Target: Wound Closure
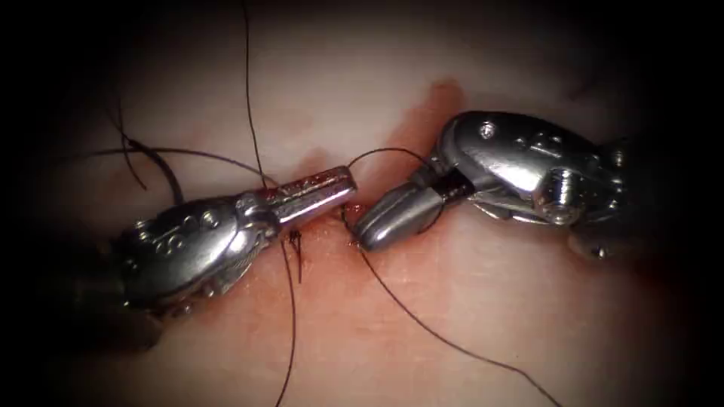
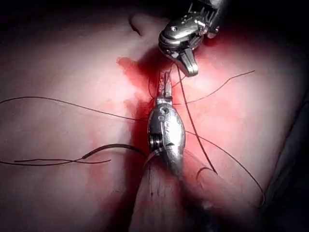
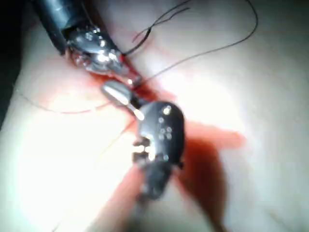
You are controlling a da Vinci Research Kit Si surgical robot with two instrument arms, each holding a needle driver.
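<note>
The tissue (image 1: 467, 316) lay pale under the light, stained by red fluid (image 1: 422, 120) along the cut (image 1: 343, 218). Toward its left edge, loose thread (image 1: 151, 154) trailed. The left tool (image 1: 343, 185) reached the cut with jaws closed; whether they pinched thread I could not tell. At the cut's right, the right tool (image 1: 369, 234) was closed too, thread looping around it. The needle could be made out beside the left tool. Closure looked partly done, judging by the thread tails (image 1: 296, 252) at the cut.

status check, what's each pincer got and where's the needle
Left pincer shut at the cut, hold unclear. Right pincer shut, thread looped around it. Needle beside the left pincer. Loose thread across the tissue.
</note>
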